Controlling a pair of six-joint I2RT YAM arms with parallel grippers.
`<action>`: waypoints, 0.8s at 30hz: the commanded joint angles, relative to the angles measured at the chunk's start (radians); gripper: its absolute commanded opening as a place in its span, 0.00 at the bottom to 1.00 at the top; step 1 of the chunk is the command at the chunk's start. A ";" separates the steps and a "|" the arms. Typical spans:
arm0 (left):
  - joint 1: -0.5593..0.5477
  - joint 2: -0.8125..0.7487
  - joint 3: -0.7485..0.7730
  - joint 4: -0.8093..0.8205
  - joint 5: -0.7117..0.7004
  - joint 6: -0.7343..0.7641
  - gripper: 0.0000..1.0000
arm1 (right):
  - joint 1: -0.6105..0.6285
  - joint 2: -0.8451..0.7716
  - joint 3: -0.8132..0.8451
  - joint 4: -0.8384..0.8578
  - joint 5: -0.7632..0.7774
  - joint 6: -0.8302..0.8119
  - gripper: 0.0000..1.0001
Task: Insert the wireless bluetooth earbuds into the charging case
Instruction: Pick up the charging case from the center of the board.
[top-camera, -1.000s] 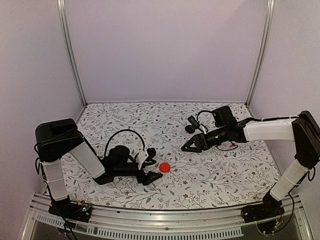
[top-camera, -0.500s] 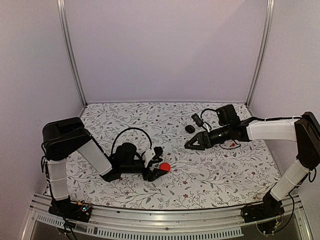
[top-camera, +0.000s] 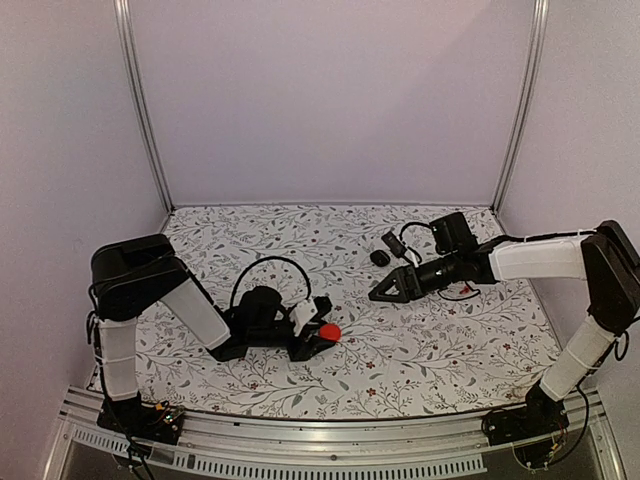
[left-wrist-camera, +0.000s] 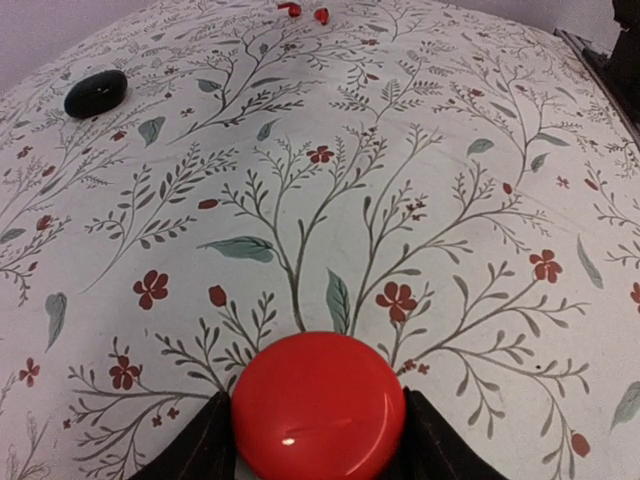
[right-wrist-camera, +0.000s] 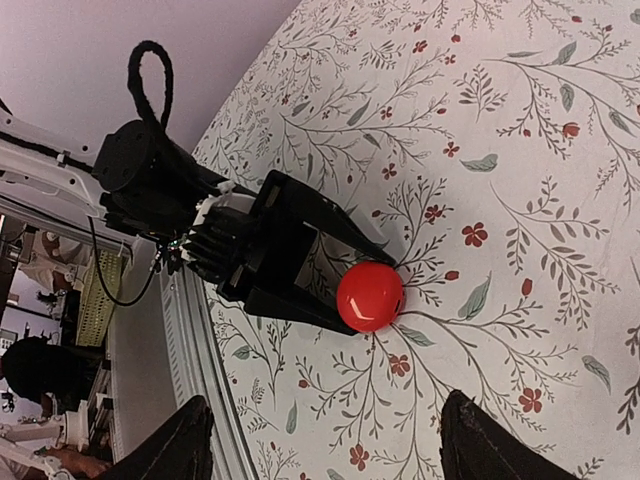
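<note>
A small glossy black pebble lies on the floral table, far left in the left wrist view (left-wrist-camera: 96, 92). Two tiny red pieces (left-wrist-camera: 305, 11) lie at the far edge there, too small to tell if they are the earbuds. My left gripper (top-camera: 320, 335) lies low on the table with its fingers pressed against both sides of the rounded red charging case. My right gripper (top-camera: 380, 293) hovers open above the table's middle, right of the case, looking down on it and holding nothing.
Floral cloth (top-camera: 420, 350) covers the table. A metal rail (top-camera: 300, 455) runs along the near edge. Walls and two upright posts (top-camera: 140, 110) close off the back and sides. A black cable loop (top-camera: 265, 270) arches over the left wrist.
My left gripper has slid right to the red charging case and narrowed its fingers onto it. The right gripper has shifted slightly, still open.
</note>
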 joint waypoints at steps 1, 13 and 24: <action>-0.015 0.025 0.014 -0.031 -0.020 0.021 0.51 | -0.013 0.024 -0.010 0.010 -0.037 0.002 0.77; -0.046 -0.104 -0.029 -0.105 -0.008 0.125 0.36 | -0.022 0.048 -0.040 0.026 -0.106 0.020 0.76; -0.177 -0.349 -0.001 -0.348 -0.034 0.279 0.31 | 0.029 0.009 -0.106 0.020 -0.297 0.052 0.70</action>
